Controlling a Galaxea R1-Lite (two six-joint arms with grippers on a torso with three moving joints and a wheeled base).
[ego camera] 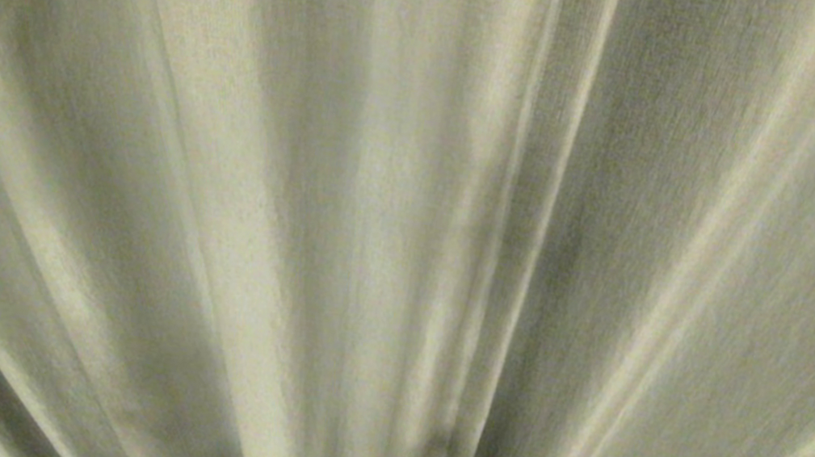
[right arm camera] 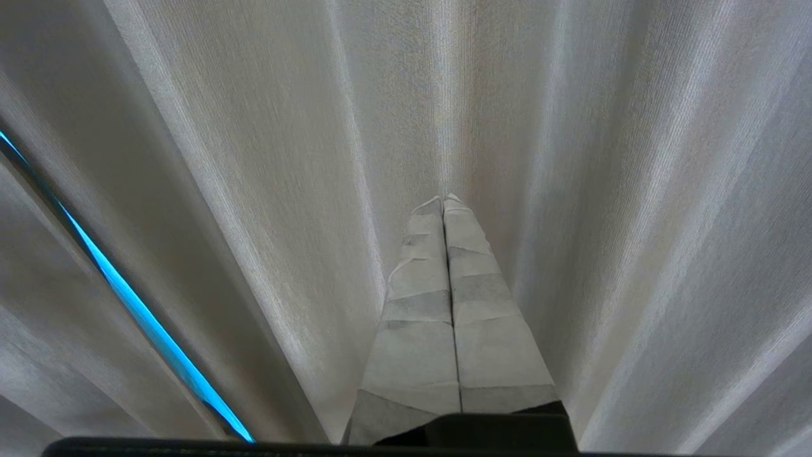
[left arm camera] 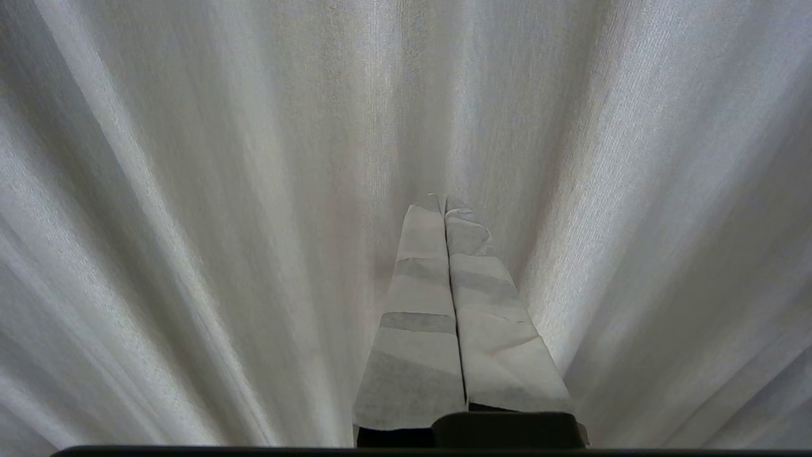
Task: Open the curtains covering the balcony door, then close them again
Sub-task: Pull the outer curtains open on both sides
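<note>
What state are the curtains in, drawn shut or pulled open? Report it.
Drawn shut, apart from one gap. The curtains fill all three views with pleated fabric; a thin bright blue slit shows between folds in the right wrist view only.

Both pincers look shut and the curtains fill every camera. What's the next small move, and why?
Probably open the right pincer. It points at the curtains shut and empty, like the left pincer, so neither can grip yet. A blue slit between panels in the right wrist view suggests an edge to take hold of there.
</note>
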